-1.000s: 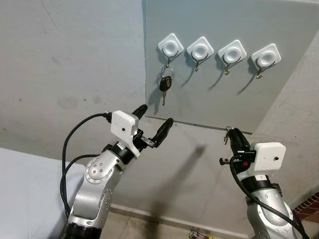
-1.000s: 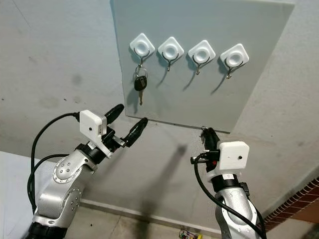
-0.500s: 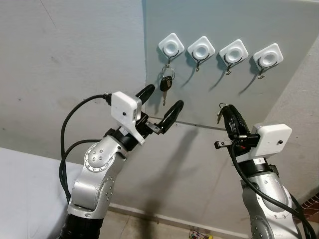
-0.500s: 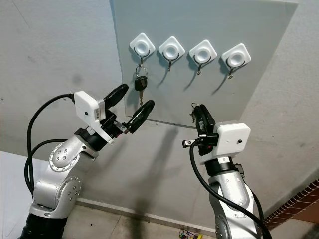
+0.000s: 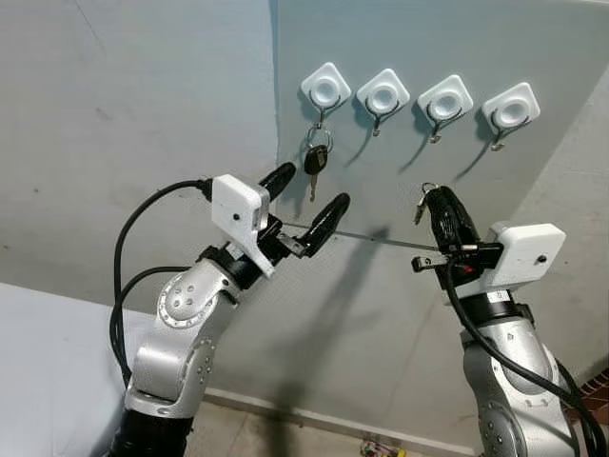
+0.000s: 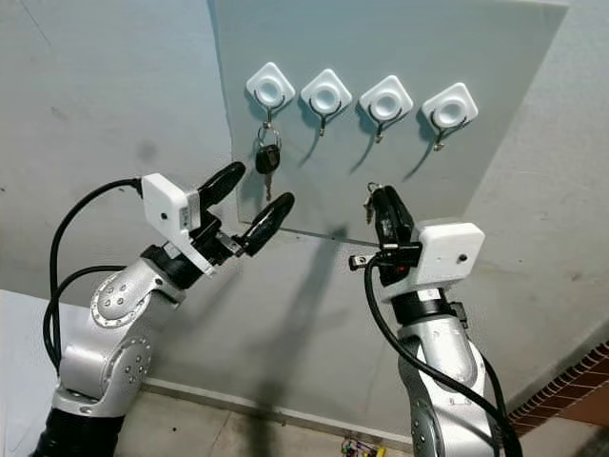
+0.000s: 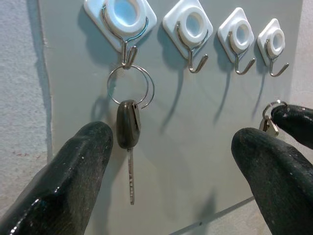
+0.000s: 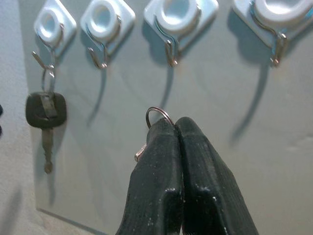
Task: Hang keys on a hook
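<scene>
Four white hooks sit in a row on a grey board point(image 5: 400, 38). On the leftmost hook point(image 5: 326, 90) hangs a black-headed key point(image 5: 314, 158) by its ring. My left gripper point(image 5: 312, 188) is open just below that key, one finger point(image 7: 73, 181) on each side of it in the left wrist view. My right gripper point(image 5: 442, 205) is shut on a small key ring point(image 8: 157, 115), held up in front of the board. It is below the third hook point(image 5: 444, 98), apart from it. The keys under the ring hang in view beside the fingers.
The second hook point(image 5: 383, 93) and the fourth hook point(image 5: 509, 107) are bare. The board is fixed to a grey plaster wall point(image 5: 133, 114). A pale surface point(image 5: 48, 371) lies low on the left, and floor shows far below.
My right gripper has risen with the key ring from below the board's bottom edge to in front of the board. My left gripper rose towards the hanging key, then held still.
</scene>
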`<state>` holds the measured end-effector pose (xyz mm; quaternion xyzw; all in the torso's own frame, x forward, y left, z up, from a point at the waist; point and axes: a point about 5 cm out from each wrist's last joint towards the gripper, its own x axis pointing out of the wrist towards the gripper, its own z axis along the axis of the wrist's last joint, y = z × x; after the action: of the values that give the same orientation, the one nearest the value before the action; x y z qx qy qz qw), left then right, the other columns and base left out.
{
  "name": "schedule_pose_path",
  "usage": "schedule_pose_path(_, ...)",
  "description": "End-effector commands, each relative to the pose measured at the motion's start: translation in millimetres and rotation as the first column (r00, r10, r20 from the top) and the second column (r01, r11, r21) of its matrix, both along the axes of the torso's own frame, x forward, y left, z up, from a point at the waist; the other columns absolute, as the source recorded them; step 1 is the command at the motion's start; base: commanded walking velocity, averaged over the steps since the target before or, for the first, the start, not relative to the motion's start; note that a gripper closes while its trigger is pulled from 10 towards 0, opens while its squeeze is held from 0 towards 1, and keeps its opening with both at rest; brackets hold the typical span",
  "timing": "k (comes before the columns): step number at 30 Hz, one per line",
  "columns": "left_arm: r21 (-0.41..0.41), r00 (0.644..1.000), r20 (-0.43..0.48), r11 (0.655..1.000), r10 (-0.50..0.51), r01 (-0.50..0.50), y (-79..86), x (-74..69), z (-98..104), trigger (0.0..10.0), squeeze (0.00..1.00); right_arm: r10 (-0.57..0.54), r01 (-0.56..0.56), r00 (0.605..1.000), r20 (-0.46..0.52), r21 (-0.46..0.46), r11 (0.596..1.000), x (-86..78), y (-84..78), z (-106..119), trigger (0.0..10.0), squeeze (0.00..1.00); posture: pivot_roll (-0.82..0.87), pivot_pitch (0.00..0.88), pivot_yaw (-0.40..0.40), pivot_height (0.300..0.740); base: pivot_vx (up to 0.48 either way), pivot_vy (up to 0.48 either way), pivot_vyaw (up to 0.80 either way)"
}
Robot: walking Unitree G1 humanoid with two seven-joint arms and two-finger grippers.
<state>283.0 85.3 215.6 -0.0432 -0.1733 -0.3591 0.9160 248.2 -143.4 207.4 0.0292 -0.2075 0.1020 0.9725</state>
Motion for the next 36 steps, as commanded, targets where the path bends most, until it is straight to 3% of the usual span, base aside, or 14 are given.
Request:
schedule_pose_path(1, 0.007, 1.000, 0.022, 1.000, -0.004, 0.004, 1.4, -0.6, 5.6, 10.0, 0.00, 0.038, -0.039, 0.999, 0.036, 0.006, 0.999, -2.1, 4.8, 10.3, 10.0, 0.00, -0.02, 0.000, -0.016, 0.740, 0.000, 0.000, 0.00)
schedule_pose_path(9, 0.003, 0.999, 0.041, 1.000, -0.012, 0.012, -2.0, -4.0, 10.2, 10.0, 0.00, 0.130, -0.130, 0.991, 0.022, 0.008, 0.991, 4.3, 20.4, 8.6, 10.0, 0.00, 0.00, 0.000, -0.028, 0.740, 0.000, 0.000, 0.00)
schedule_pose_path(24, -0.001, 0.998, 0.061, 1.000, -0.019, 0.019, -5.5, -7.9, 16.2, 10.0, 0.00, 0.192, -0.194, 0.979, 0.068, 0.033, 0.980, 22.6, 31.5, 22.4, 10.0, 0.00, 0.04, 0.000, -0.047, 0.740, 0.000, 0.000, 0.00)
schedule_pose_path(36, 0.011, 0.998, 0.053, 1.000, -0.012, 0.011, -3.0, -10.7, 14.8, 10.0, 0.00, 0.205, -0.218, 0.974, 0.099, 0.146, 0.965, 28.1, 34.2, 32.9, 10.0, 0.00, 0.06, 0.000, -0.041, 0.740, 0.000, 0.000, 0.00)
